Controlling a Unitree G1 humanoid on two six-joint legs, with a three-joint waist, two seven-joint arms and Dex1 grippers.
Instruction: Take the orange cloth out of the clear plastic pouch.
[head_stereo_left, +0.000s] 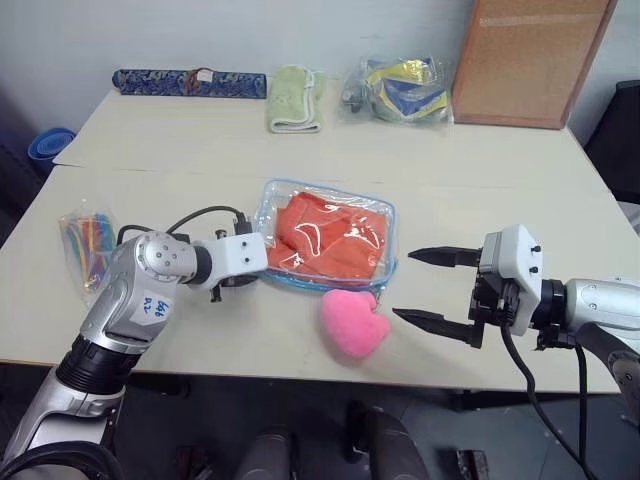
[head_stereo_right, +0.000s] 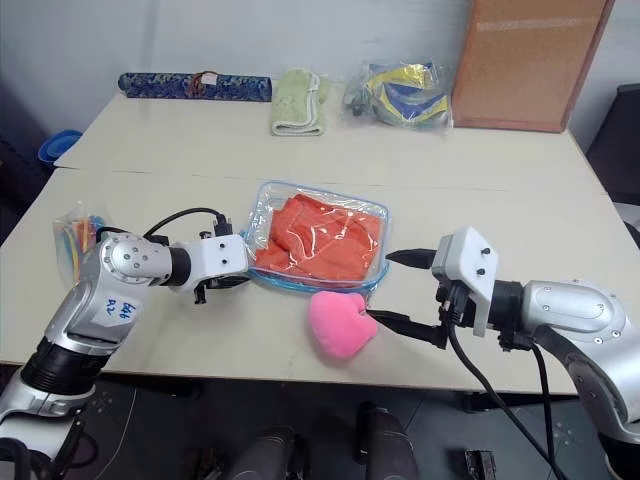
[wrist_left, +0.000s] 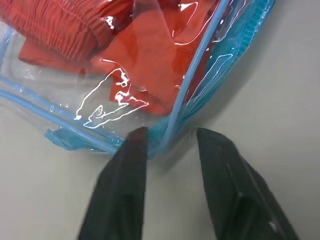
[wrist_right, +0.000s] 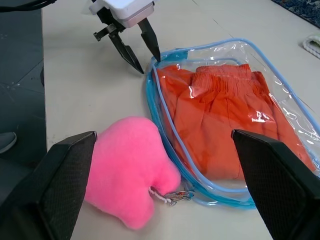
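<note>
Orange cloth (head_stereo_left: 330, 238) is sitting folded inside the clear pouch (head_stereo_left: 268, 208), mid-table (head_stereo_left: 480, 190), pouch lying flat with its blue trim all round. Cloth fully inside, nothing poking out.

I'm holding my left gripper (wrist_right: 135, 47) at the pouch's near-left corner, fingers partly open and straddling the blue edge there; one fingertip looks to be touching the trim, no grip yet. My right gripper (head_stereo_left: 432, 288) is hovering wide open and empty just right of the pouch, near the pink heart plush (head_stereo_left: 352, 321) that's lying against the pouch's front edge.

Handling read: pouch film is thin, glossy, likely slippery, and it will buckle rather than slide if pushed. Trim is the firmer part, so I'm treating that corner seam as the pinch point for the left. Cloth is light, soft and wrinkly, so it should bunch and pinch easily, probably at the gathered band.

Can't tell whether the zipper is open or which side the mouth is on. The plush may get in the right gripper's way.
</note>
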